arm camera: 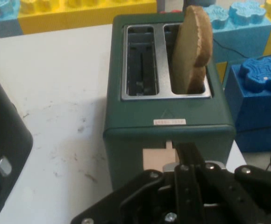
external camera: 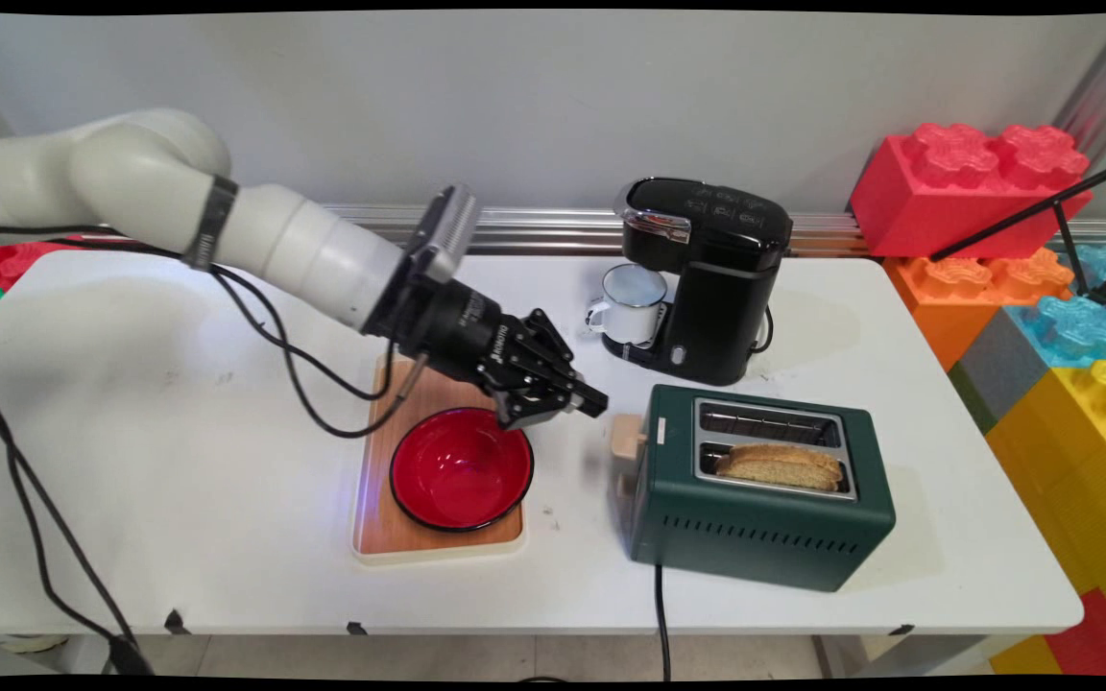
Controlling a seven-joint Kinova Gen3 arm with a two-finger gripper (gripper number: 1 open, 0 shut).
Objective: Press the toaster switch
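My black gripper [external camera: 589, 399] hangs shut, just above the far rim of a red bowl [external camera: 462, 472], and points at a dark green toaster [external camera: 755, 530]. Its tips are a short way left of the toaster's beige lever [external camera: 626, 440]. A slice of toast [external camera: 781, 465] stands in the near slot, and the far slot is empty. In the hand view the closed gripper [arm camera: 185, 150] sits just in front of the lever [arm camera: 153, 159] on the toaster [arm camera: 168, 112], with the toast [arm camera: 191, 46] sticking up from the right slot. Nothing is held.
The bowl rests on a wooden board [external camera: 382, 523]. A black coffee maker [external camera: 718, 278] with a white mug [external camera: 632, 302] under it stands behind the toaster. Large toy blocks [external camera: 1052, 278] are stacked off the table's right edge. The toaster's cord [external camera: 661, 624] drops over the front edge.
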